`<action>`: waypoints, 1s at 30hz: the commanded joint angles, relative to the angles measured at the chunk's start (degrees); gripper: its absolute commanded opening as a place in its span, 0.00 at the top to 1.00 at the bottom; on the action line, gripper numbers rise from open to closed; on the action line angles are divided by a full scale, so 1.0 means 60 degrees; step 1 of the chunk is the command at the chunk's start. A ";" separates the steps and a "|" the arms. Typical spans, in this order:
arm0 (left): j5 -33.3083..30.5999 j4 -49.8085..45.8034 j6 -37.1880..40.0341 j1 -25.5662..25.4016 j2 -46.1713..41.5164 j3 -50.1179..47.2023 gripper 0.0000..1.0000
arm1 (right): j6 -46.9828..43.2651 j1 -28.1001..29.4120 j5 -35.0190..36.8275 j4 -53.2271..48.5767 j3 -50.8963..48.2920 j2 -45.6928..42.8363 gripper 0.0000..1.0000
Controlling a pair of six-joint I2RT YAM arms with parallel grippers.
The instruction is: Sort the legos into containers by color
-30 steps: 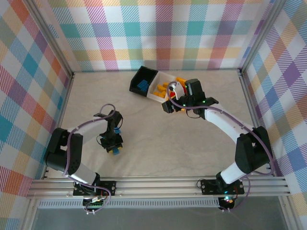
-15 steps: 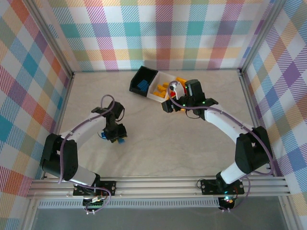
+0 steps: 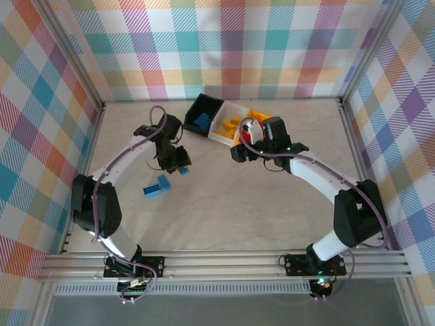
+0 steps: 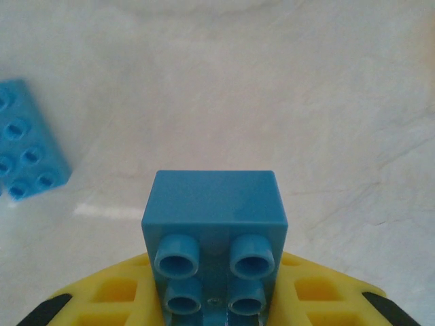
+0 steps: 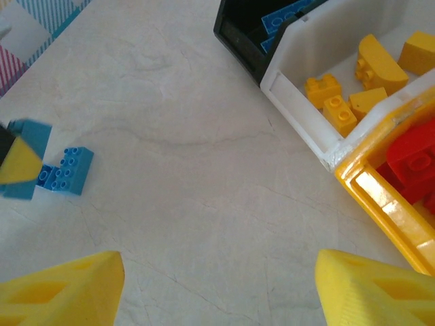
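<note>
Pale marbled tabletop lies inside checked cloth walls and an aluminium frame. At its far middle three open plastic bins stand joined in a row running left to right, skewed to the table's edges: a black bin, a white bin and a yellow-orange bin. The right arm hides part of the yellow-orange one.

The left gripper hangs just left of the black bin, clamped on a small blue studded brick. In the left wrist view that brick's four studs face the camera and its smooth face points away over the bare table; the yellow fingers are cut off at the bottom edge.

A flat blue two-by-four brick lies loose on the table, near and below that gripper, its long axis slanting from upper left to lower right in the top view. The left wrist view crops it at the left edge.

The right gripper hovers near the bins' near side, its yellow fingertips spread wide with nothing between them. Below it, blue bricks lie in the black bin, yellow bricks in the white and red bricks in the yellow-orange, the last cropped by the frame. Open table stretches from the bins toward both arm bases.
</note>
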 commanded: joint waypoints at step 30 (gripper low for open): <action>0.2702 0.1501 -0.1754 0.0327 0.8368 1.1452 0.67 | 0.1786 -0.0359 0.1357 -0.2242 -0.2418 -0.4633 0.26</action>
